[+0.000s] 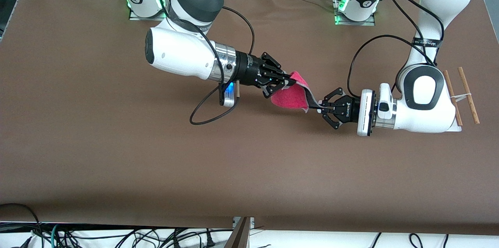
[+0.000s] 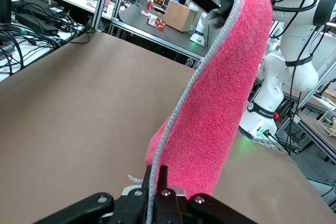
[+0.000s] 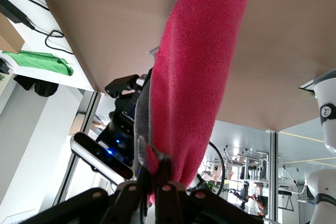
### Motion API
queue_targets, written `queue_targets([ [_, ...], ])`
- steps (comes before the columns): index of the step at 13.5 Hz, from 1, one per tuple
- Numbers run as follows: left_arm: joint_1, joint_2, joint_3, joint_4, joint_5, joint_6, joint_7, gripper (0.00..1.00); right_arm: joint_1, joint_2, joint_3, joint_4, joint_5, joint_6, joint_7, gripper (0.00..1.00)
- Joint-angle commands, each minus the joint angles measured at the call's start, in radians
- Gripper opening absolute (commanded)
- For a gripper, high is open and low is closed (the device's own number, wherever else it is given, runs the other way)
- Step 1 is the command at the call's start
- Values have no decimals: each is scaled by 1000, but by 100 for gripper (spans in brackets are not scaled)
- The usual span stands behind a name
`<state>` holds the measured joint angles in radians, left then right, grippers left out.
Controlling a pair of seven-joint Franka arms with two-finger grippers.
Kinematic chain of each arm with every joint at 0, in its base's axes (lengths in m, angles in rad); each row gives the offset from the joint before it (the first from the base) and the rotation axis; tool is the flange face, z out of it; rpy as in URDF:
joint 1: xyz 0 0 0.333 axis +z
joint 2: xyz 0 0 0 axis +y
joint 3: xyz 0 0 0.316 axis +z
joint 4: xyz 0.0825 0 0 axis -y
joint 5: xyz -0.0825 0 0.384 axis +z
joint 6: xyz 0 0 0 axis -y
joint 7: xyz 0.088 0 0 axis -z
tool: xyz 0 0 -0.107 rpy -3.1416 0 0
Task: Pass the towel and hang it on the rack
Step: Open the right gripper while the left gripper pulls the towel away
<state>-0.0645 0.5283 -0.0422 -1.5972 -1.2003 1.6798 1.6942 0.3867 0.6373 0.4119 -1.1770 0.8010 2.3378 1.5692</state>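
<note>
my right fingers (image 1: 287, 81) pinch towel (image 1: 290, 96) | my left fingers (image 1: 320, 107) pinch its other edge | towel stretched above bench (image 1: 117, 154) | rack (image 1: 462, 96) by left arm

Both arms are glossy white with dark grey joint bands. Each base glows green at its foot. The right arm's wrist ends in a polished silver ring and black collar, with a blue-lit camera module beneath. Each black, linkage-style hand, the right hand (image 1: 287, 81) and the left hand (image 1: 322, 107), trails looping black cables. The left wrist carries a flat white plate.
</note>
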Motion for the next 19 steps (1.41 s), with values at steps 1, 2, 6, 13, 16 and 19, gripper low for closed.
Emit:
queue_targets([
  [1,2,-17,2,-20,-31,-3,30,0,-26,-10,-2,7,4,-20,3,86],
  [2,2,-17,2,-18,-31,-3,30,0,-43,-13,-4,11,4,-58,8,95],
  [6,3,-17,2,-18,-27,-5,30,0,-159,-48,-7,16,3,-216,-6,99],
  [13,133,-21,18,52,312,-78,19,0,-376,-79,-5,16,-20,-509,-230,99],
  [16,231,-17,18,147,500,-173,19,0,-452,-106,-13,14,-64,-652,-380,99],
  [19,314,-19,18,207,683,-267,18,0,-500,-122,-28,13,-187,-802,-535,99],
])
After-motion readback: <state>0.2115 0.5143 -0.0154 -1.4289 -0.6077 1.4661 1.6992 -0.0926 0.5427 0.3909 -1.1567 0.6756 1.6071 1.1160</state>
